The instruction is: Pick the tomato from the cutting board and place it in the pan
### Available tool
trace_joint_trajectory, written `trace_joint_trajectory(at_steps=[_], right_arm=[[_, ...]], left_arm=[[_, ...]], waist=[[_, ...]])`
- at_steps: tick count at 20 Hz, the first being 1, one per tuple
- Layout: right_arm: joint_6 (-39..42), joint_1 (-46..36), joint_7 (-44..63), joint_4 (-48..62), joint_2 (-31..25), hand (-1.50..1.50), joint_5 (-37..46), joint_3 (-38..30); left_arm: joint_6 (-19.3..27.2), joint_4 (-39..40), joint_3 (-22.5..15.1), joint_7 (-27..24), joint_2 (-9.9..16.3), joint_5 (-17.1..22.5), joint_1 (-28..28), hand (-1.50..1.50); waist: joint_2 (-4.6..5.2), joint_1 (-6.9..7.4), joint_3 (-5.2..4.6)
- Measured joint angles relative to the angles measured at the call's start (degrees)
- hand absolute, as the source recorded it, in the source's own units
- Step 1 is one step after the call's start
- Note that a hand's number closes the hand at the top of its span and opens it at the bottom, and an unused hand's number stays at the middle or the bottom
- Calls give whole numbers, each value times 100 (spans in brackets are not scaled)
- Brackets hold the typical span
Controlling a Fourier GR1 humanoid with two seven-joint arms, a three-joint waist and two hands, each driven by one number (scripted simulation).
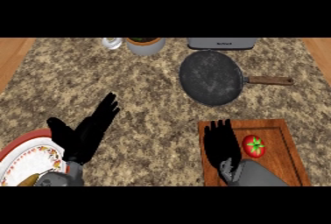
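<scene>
From the head view, a speckled granite tabletop [129, 87] fills the scene, with wooden strips showing at its far left and right corners. A wooden cutting board [284, 148] lies at the lower right. On it, toward the middle, sits the red tomato [253, 146], its green stem star facing up.

The right hand [222, 142] comes in from the lower edge on its grey forearm and lies over the left part of the cutting board, just beside the tomato on its left. Its fingers are straight and point away from the robot; they are released and grasp nothing. Whether the hand touches the tomato cannot be told, but it is not curled round it.

The dark round pan [210, 78] rests on the tabletop beyond the cutting board, apart from it, with its brown wooden handle pointing to the right. The pan holds nothing.

The left hand [87, 131] shows at the lower left, over the bare tabletop, fingers stretched out and slanting up to the right, thumb spread to the left. It too is released and holds nothing. Just beside it, at the lower left corner, lies a white plate [26, 159] with a red rim and a patterned border.

Along the far edge stand a small glass jar [112, 43], a pale pot [145, 45] with something dark inside, and a grey toaster [223, 43].
</scene>
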Motion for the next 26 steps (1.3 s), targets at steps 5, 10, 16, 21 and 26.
trace_joint_trajectory(at_steps=[5,10,16,21,26], right_arm=[[134,258,108,-79,195,-150,389,-71],[212,382,95,-39,74,-150,906,0],[405,501,-54,-171,-172,-150,1420,-130],[391,628,-292,-94,-328,-150,1773,-331],[126,674,-630,164,-455,150,2130,-484]], left_arm=[[-43,-19,73,87,-17,-41,-31,0],[-143,88,193,75,-25,-36,-81,0],[-143,98,205,73,-152,-176,-77,0],[-241,-74,266,130,-217,-261,95,0],[-278,-167,335,219,-328,-338,115,0]], waist=[[8,-20,6],[12,-18,9],[15,-19,10],[17,-7,11],[19,-3,11]])
